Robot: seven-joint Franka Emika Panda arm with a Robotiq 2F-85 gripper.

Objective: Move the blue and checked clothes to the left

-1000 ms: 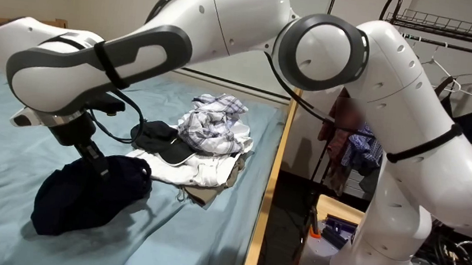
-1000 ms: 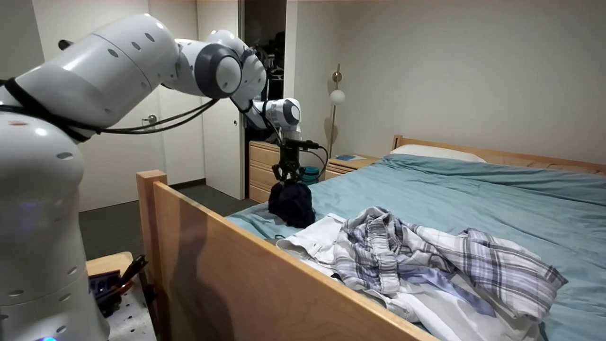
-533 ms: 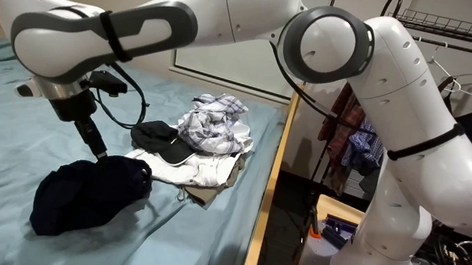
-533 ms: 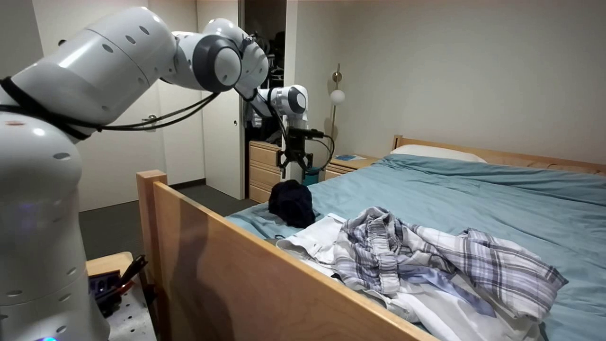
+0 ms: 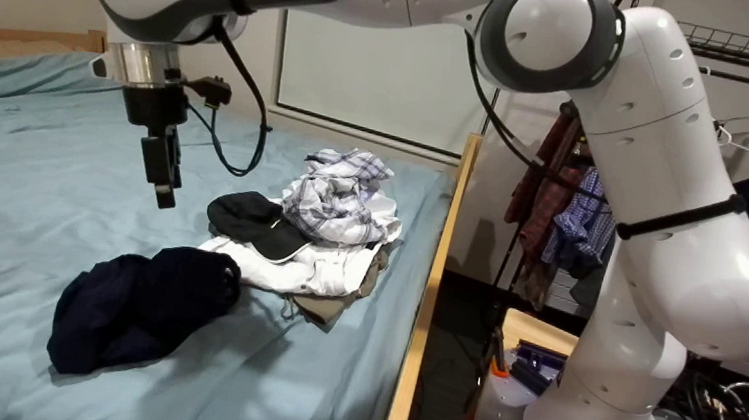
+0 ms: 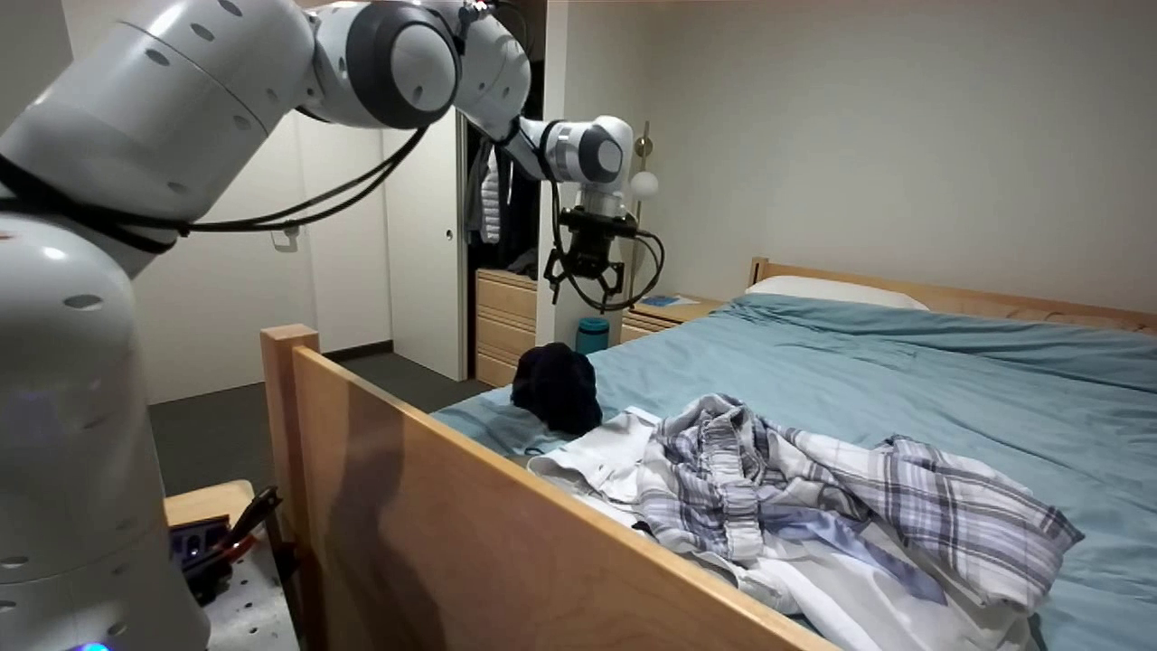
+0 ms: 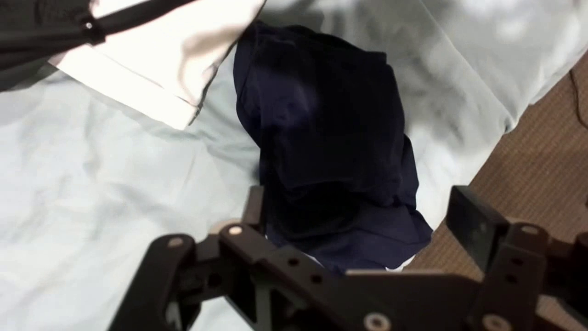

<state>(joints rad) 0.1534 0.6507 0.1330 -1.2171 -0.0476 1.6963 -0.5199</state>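
The dark navy bundle, the blue clothes [image 5: 134, 313], lies heaped on the bed in both exterior views and fills the middle of the wrist view [image 7: 330, 138]. White-and-grey plaid fabric, the checked clothes [image 6: 958, 506], sits crumpled on top of the pile by the footboard; the wrist view does not include it. My gripper [image 6: 578, 298] hangs in the air above the blue clothes, clear of them. Its fingers [image 7: 475, 225] are wide apart with nothing held between them, so it is open.
A black cap [image 5: 255, 224] and white garments [image 5: 319, 270] lie under and beside the checked clothes. The wooden footboard [image 6: 506, 533] stands between the arm's base and the bed. Past the bed's edge, the wrist view shows brown floor [image 7: 537, 156].
One second ago my gripper was down at the blue clothes. It has since let go, opened wide and risen well above them. The blue clothes stay where they were.
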